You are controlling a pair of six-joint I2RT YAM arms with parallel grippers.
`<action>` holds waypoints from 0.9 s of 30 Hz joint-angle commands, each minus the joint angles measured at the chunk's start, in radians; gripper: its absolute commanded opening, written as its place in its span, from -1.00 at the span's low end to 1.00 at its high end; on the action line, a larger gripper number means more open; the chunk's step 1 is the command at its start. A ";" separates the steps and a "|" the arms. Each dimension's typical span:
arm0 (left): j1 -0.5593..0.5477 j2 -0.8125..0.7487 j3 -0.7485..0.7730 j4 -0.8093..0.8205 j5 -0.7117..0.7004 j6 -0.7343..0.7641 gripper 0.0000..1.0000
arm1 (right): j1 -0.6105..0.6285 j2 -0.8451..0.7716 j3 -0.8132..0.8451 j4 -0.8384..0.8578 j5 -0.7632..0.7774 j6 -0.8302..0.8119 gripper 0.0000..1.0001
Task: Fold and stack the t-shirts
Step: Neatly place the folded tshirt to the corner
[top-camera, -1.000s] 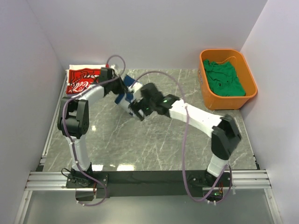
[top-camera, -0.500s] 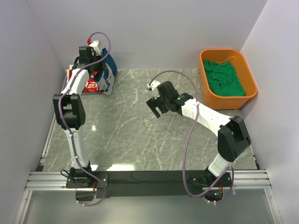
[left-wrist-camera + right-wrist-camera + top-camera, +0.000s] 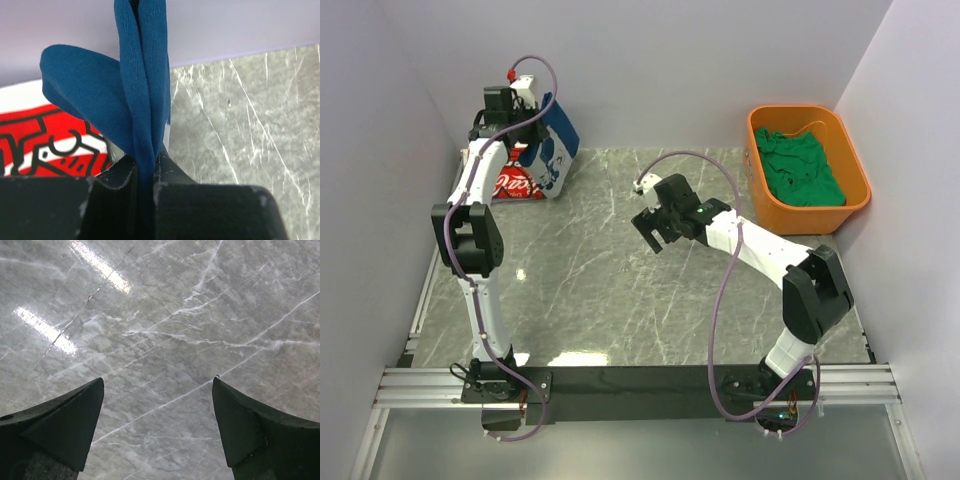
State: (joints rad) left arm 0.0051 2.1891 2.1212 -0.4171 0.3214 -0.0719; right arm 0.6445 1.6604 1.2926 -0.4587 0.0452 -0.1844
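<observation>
My left gripper is raised at the far left corner, shut on the navy t-shirt, which hangs folded over the red t-shirt. In the left wrist view the navy cloth is pinched between the jaws, with the red tee's white print below on the left. My right gripper is open and empty above the middle of the marble table; its fingertips frame bare marble. A green t-shirt lies crumpled in the orange tub.
The orange tub stands at the far right against the side wall. White walls close in the table at the back and both sides. The marble top stretches between the arms, with a metal rail along the near edge.
My left gripper carried the navy t-shirt from the table's middle up to the far left corner above the red t-shirt. My right gripper let go of it and drew back to the right, open.
</observation>
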 commanded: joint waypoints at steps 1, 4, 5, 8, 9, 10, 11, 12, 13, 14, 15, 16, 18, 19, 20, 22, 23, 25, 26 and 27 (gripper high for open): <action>0.025 -0.061 0.051 -0.005 0.048 -0.026 -0.98 | 0.004 0.015 0.051 0.000 0.012 -0.010 0.89; 0.050 -0.060 0.051 -0.006 0.068 -0.046 -0.99 | 0.003 0.024 0.057 -0.003 0.008 -0.009 0.90; 0.062 -0.060 0.043 -0.002 0.074 -0.049 -0.99 | 0.004 0.025 0.059 -0.005 0.007 -0.007 0.90; 0.081 -0.057 0.043 0.009 0.073 -0.043 -0.99 | 0.006 0.035 0.063 -0.006 0.002 -0.007 0.91; 0.085 -0.048 0.045 0.011 0.079 -0.045 -0.99 | 0.006 0.036 0.065 -0.006 0.002 -0.007 0.91; 0.094 -0.040 0.054 0.011 0.087 -0.045 -0.99 | 0.006 0.042 0.068 -0.008 0.002 -0.007 0.91; 0.101 -0.029 0.057 0.012 0.096 -0.045 -0.99 | 0.004 0.045 0.070 -0.009 0.002 -0.007 0.92; 0.107 -0.020 0.062 0.014 0.096 -0.037 -0.99 | 0.004 0.048 0.073 -0.009 0.002 -0.006 0.92; 0.117 -0.015 0.063 0.021 0.093 -0.029 -0.99 | 0.006 0.050 0.073 -0.011 0.002 -0.006 0.92; 0.127 0.000 0.062 0.027 0.099 -0.028 -0.99 | 0.006 0.053 0.074 -0.012 0.001 -0.006 0.92; 0.139 0.009 0.062 0.037 0.105 -0.031 -0.99 | 0.004 0.056 0.076 -0.014 0.004 -0.006 0.92; 0.157 0.024 0.072 0.037 0.108 -0.031 -0.99 | 0.006 0.058 0.076 -0.014 0.004 -0.004 0.93; 0.174 0.070 0.086 0.038 0.105 0.001 -0.99 | 0.006 0.067 0.077 -0.018 0.005 -0.006 0.93; 0.193 0.086 0.095 0.044 0.108 0.015 -0.99 | 0.004 0.068 0.080 -0.020 0.005 -0.006 0.93; 0.200 0.119 0.105 0.040 0.102 0.047 -0.99 | 0.006 0.071 0.080 -0.020 0.002 -0.006 0.93; 0.223 0.152 0.131 0.038 0.108 0.102 -0.98 | 0.006 0.087 0.088 -0.028 0.004 -0.004 0.93; 0.228 0.181 0.135 0.040 0.090 0.112 -0.98 | 0.006 0.096 0.088 -0.031 0.001 -0.003 0.93; 0.236 0.198 0.131 0.049 0.068 0.162 -0.98 | 0.006 0.104 0.093 -0.032 -0.004 0.000 0.93; 0.240 0.210 0.125 0.069 0.038 0.168 -0.98 | 0.006 0.107 0.094 -0.032 -0.004 0.002 0.93; 0.246 0.213 0.120 0.078 0.036 0.172 -0.98 | 0.004 0.116 0.099 -0.034 -0.005 0.002 0.93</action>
State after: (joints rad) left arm 0.2367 2.4016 2.2074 -0.4068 0.3870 0.0204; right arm 0.6453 1.7622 1.3437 -0.4847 0.0402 -0.1837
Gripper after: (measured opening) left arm 0.100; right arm 0.965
